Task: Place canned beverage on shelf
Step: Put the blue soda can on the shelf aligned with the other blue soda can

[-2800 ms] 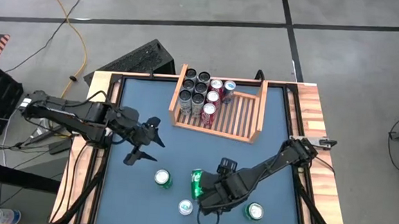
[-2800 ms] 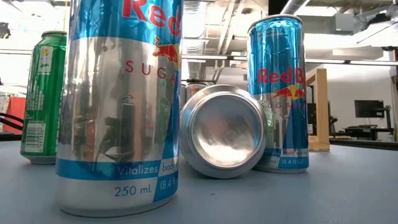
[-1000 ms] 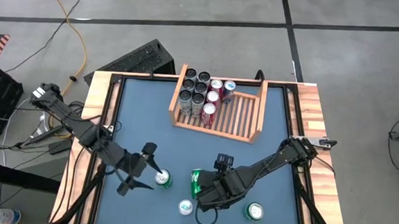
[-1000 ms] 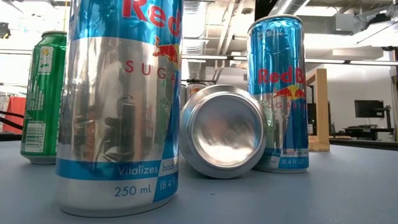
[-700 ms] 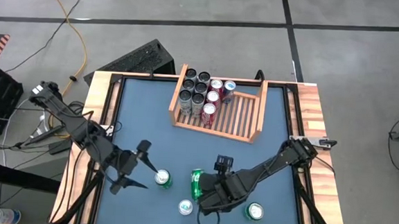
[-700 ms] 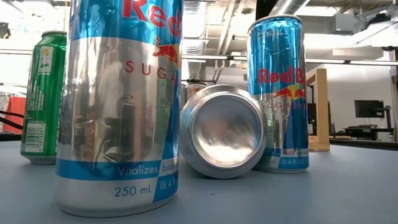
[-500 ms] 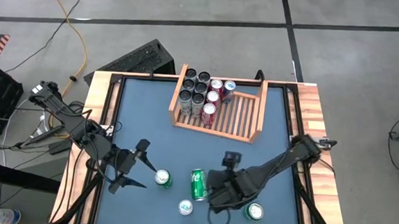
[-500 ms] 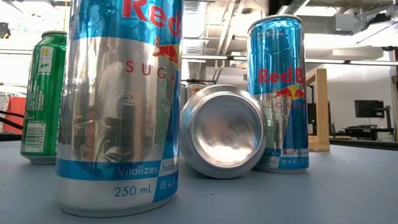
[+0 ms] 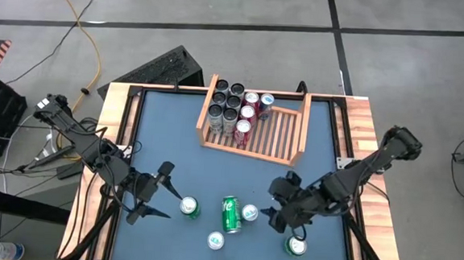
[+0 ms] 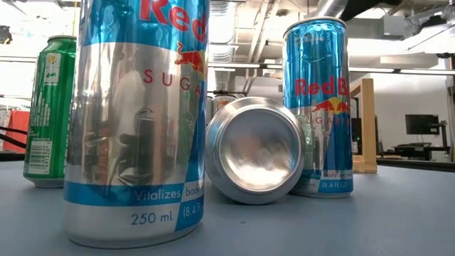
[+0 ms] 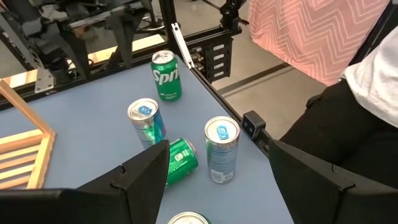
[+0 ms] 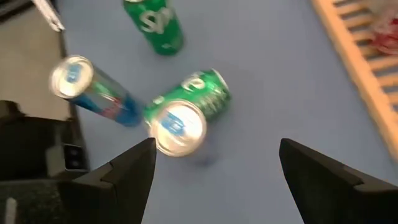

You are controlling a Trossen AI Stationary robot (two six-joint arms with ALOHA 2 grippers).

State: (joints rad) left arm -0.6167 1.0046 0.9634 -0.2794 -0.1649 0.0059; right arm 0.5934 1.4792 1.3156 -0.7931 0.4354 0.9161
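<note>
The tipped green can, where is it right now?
In the high view the tipped green can lies on the table's near half, about midway across, between an upright green can on its left and a blue can touching its right.

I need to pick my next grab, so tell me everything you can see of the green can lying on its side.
The tipped green can lies on its side on the blue table, near the front, between three upright cans. Its body is glossy green metal with white lettering, and its bare silver base faces the low camera. A blue-and-silver can stands right beside it; contact is unclear. No gripper touches it.
</note>
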